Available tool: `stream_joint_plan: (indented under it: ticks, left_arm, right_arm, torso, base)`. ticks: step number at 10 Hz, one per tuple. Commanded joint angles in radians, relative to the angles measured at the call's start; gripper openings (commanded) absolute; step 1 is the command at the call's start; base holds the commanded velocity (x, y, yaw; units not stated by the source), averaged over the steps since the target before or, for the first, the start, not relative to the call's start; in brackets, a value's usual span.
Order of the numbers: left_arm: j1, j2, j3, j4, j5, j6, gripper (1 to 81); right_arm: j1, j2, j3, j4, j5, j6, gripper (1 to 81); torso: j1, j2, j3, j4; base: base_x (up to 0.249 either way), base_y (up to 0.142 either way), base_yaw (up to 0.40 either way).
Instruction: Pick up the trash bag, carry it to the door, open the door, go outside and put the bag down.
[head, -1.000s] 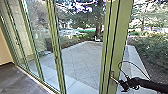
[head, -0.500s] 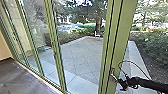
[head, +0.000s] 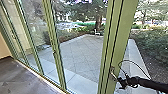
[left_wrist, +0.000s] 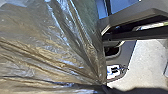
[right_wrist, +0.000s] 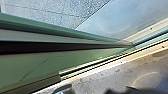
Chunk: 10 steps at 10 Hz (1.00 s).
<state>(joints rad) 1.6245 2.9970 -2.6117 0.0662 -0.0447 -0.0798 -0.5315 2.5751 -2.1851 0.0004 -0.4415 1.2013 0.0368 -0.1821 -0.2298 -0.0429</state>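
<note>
Converging at the left pincer (left_wrist: 102, 84), the trash bag (left_wrist: 50, 47) is clutched — by the door handle (head: 113, 73), the right pincer (head: 121, 82) is in an untellable state.

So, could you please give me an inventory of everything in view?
Trash bag: one, translucent greyish-brown, large in the left wrist view
Wide door post: one, green, right of centre in the head view
Door handle: one, metallic, low on that post
Narrower posts: several, green, left of it
Glass panes: several, clear, between posts
Paving: one area, grey, outside
Tree trunk: one, brown, beyond the paving
Shrubs: several, green, outside right
Indoor floor: one, dark grey-brown, lower left
Wall: one, tan, left edge
Right arm: one, black, lower right
Right gripper: one, dark, by the handle
</note>
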Motion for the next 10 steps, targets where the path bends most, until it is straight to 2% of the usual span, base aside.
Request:
stream_joint_plan:
  ticks: [1, 5, 10]
  left_arm:
    - [-0.010, -0.004, 0.007, -0.003, 0.072, 0.005, 1.0]
    - [0.002, -0.015, 0.007, -0.005, 0.074, 0.006, 1.0]
    - [0.007, -0.018, 0.007, -0.003, 0.074, 0.006, 1.0]
  right_arm:
    - [0.037, 0.082, -0.013, -0.036, -0.137, 0.000, 81.1]
    - [0.066, 0.119, -0.057, -0.034, -0.075, -0.002, 81.1]
    - [0.076, 0.121, -0.067, -0.037, -0.054, -0.002, 81.1]
  torso:
    - [0.000, 0.000, 0.000, 0.000]
    - [-0.001, 0.000, 0.000, 0.000]
    - [-0.006, -0.003, 0.000, -0.001]
  base:
    - [0.000, 0.000, 0.000]
    - [0.000, 0.000, 0.000]
    - [0.157, 0.000, 0.000]
